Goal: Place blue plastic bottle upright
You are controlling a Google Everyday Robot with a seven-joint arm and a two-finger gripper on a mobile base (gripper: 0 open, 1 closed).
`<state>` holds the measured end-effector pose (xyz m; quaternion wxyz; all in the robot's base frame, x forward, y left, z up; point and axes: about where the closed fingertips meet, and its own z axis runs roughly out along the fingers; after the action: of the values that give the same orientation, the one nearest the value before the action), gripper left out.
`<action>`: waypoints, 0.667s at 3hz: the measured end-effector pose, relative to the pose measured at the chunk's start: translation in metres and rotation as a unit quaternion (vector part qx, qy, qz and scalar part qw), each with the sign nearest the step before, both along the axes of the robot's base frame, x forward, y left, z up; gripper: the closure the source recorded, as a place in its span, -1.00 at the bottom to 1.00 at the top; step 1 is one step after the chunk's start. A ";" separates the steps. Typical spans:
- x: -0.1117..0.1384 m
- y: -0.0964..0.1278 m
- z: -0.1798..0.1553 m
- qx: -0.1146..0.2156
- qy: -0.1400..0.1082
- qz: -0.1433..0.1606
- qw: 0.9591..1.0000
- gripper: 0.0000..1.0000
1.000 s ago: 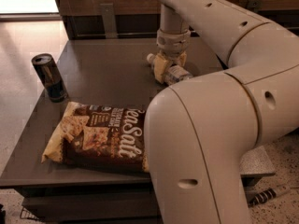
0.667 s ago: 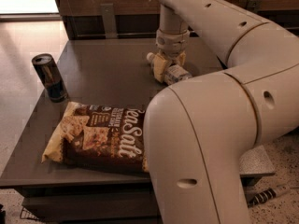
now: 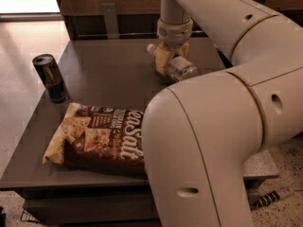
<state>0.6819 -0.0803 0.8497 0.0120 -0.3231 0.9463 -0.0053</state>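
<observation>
The blue plastic bottle (image 3: 183, 70) is on its side over the back of the dark table (image 3: 109, 74). Its white cap (image 3: 150, 48) points left and its clear ribbed body points right. My gripper (image 3: 169, 61) comes straight down from the arm onto the bottle's upper part. One yellowish finger (image 3: 161, 59) sits in front of the bottle and the other behind it, so the gripper is shut on the bottle. The bottle is just off the table top.
A dark slim drink can (image 3: 50, 77) stands upright at the table's left edge. A brown snack bag (image 3: 97, 137) lies flat at the front. My large cream arm (image 3: 208, 141) covers the table's right side. A wooden wall runs behind the table.
</observation>
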 end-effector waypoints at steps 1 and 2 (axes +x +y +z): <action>0.000 -0.016 0.053 -0.013 -0.054 0.011 0.998 1.00; -0.005 -0.035 0.093 0.005 -0.098 0.017 0.995 1.00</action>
<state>0.6773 -0.1155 0.9432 0.1062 -0.3366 0.9351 -0.0315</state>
